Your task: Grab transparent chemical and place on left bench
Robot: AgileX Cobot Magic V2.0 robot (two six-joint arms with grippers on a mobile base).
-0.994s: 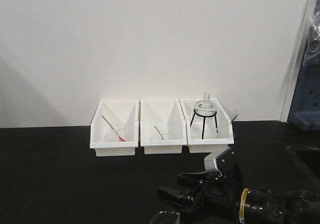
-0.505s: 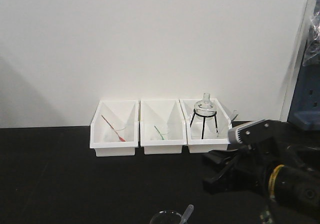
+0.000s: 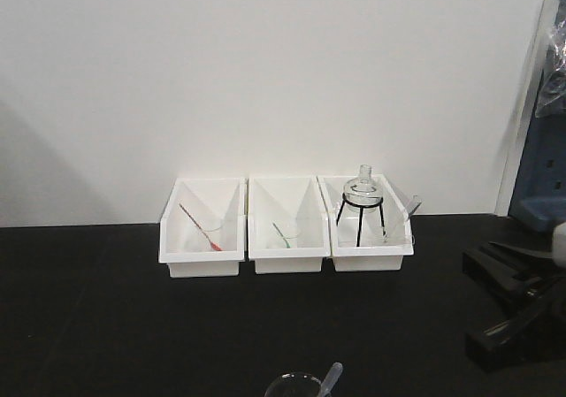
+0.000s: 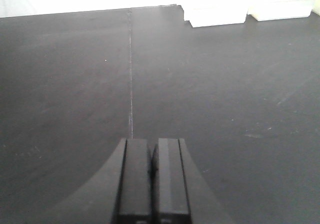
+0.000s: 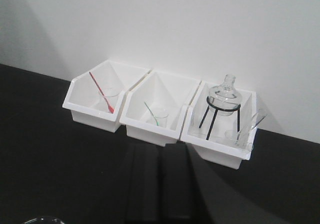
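The transparent chemical (image 3: 332,376) is at the very bottom of the front view. Only its soft bulb end shows, poking up at a slant. It sits just beside the rim of a glass beaker (image 3: 292,383), and it looks like it leans in it, but the edge of the picture cuts this off. No gripper holds it.

The beaker stands on the black top of the left bench (image 3: 88,309). Farther back, against the white wall (image 3: 265,70), three white bins sit side by side. The left bin (image 3: 202,260) holds a red-marked stick (image 3: 199,229) in a little cup. The middle bin (image 3: 287,260) holds a green-marked stick (image 3: 283,234). The right bin (image 3: 371,257) holds a round glass flask (image 3: 361,187) on a black stand (image 3: 358,225), and another clear dropper (image 5: 255,120) leans in a small cup there.

The right gripper (image 3: 508,304) is at the right edge, well apart from the transparent chemical. It is dark and blurry there, but it is closed.

The left gripper (image 4: 152,184) hangs over bare black bench top. Its two fingers (image 4: 135,184) are pressed together with nothing between them.
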